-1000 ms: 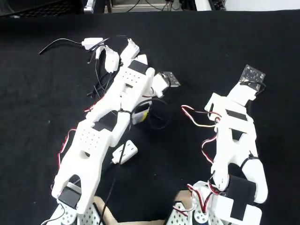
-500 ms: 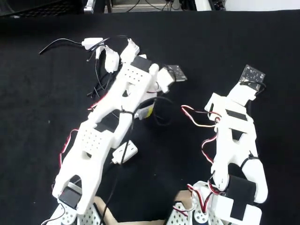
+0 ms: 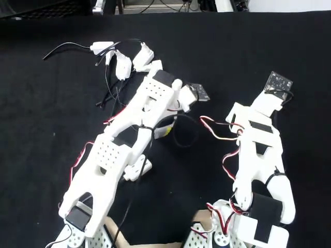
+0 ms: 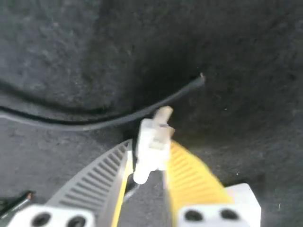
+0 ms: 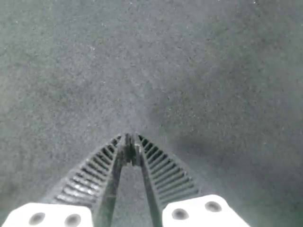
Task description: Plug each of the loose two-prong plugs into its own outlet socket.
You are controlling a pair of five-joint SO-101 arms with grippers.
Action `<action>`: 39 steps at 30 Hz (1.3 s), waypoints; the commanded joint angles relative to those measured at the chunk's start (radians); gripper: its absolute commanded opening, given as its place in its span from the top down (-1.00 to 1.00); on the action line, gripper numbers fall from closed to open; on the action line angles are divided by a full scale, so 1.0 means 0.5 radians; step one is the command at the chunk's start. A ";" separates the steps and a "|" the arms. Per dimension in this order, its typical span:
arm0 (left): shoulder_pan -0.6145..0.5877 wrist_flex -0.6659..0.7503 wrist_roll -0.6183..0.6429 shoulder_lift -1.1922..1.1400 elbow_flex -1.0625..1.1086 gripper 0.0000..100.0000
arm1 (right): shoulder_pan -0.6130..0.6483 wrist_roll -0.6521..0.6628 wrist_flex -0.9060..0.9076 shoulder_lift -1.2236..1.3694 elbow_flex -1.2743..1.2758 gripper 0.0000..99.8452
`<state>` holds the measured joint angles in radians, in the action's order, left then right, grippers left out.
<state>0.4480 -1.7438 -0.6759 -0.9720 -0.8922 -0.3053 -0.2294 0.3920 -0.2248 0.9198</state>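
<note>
My left hand (image 4: 148, 150) grips a small white plug (image 4: 154, 135) by its body, over a black cord (image 4: 109, 120) on the table (image 3: 289, 41). I'd keep the grip firm, turn the prongs square to a free socket (image 3: 123, 66) among the white pieces at the far side, then push straight. My right hand (image 5: 129, 144) is closed on nothing. The table is covered in black cloth; cables (image 3: 155, 5) hang beyond its far edge

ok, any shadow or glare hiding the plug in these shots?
Left wrist view: no glare; the plug in the left tool is well lit, dark shadow on the cloth behind it. Right wrist view: even light around the shut right tool. High view: black cables merge with the cloth.
</note>
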 commanded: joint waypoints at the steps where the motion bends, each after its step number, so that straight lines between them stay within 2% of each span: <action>1: 0.023 -0.012 0.006 0.012 -0.121 0.93 | 0.018 -0.009 -0.031 -0.008 -0.057 0.97; 8: 0.020 -0.028 0.009 0.012 -0.265 0.92 | 0.018 -0.009 -0.031 -0.008 -0.057 0.97; 20: 0.032 -0.028 0.003 -0.006 -0.167 0.90 | 0.021 0.046 -0.031 -0.008 -0.057 0.97; 25: 0.014 -0.028 0.009 0.012 -0.078 0.57 | 0.021 0.052 -0.031 -0.008 -0.057 0.97; 27: 0.014 -0.028 0.009 0.012 -0.078 0.52 | 0.021 0.052 -0.031 -0.008 -0.057 0.97; 39: 0.029 -0.025 0.012 -0.003 -0.305 0.64 | 0.021 0.055 -0.031 -0.008 -0.057 0.97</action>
<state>0.4511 -1.7438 -0.6743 -0.9812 -0.9935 -0.3053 -0.2125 0.3920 -0.2248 0.9198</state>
